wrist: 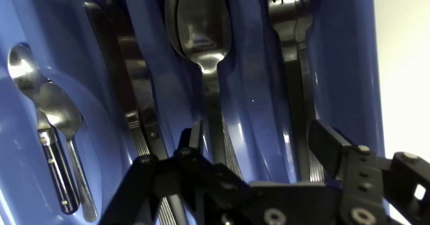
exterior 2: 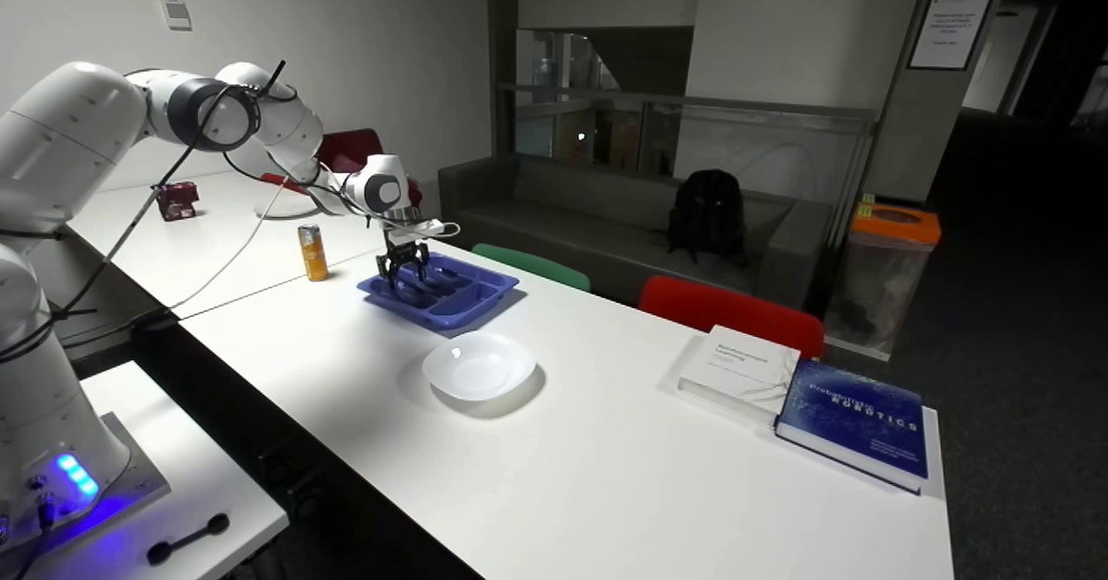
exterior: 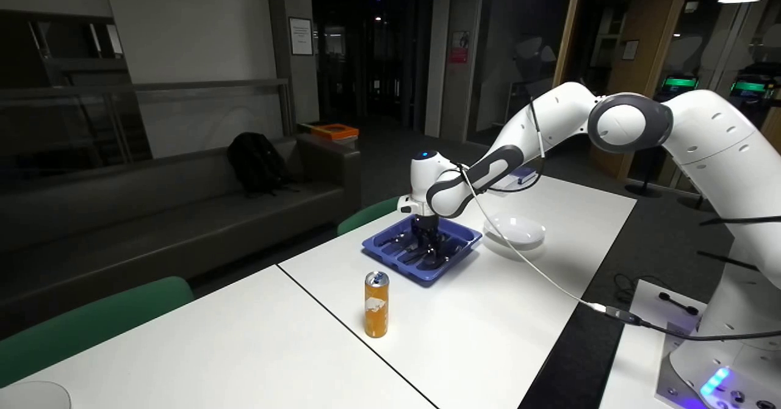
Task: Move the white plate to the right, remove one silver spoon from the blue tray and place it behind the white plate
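Observation:
The blue tray (exterior: 390, 264) lies on the table in both exterior views, holding cutlery in its compartments. Over it, pointing down, hangs my gripper (wrist: 260, 138), open. In the wrist view a large silver spoon (wrist: 205, 21) overlaps another in the middle compartment; their handles run down into the space between the fingers. Fork handles also show in that gap, close to the right finger (wrist: 327, 147). Nothing is gripped; contact with the cutlery cannot be told. Two smaller spoons (wrist: 60, 107) rest in the left compartment. The white plate (exterior 2: 480, 368) stands on the table beside the tray, apart from it.
Knives (wrist: 134, 74) and forks (wrist: 285, 23) fill compartments on either side of the large spoons. An orange can (exterior: 376, 308) stands upright near the tray. A white book (exterior 2: 736, 368) and a blue book (exterior 2: 853, 420) lie at the table's end. A cable (exterior: 537, 268) hangs from the arm.

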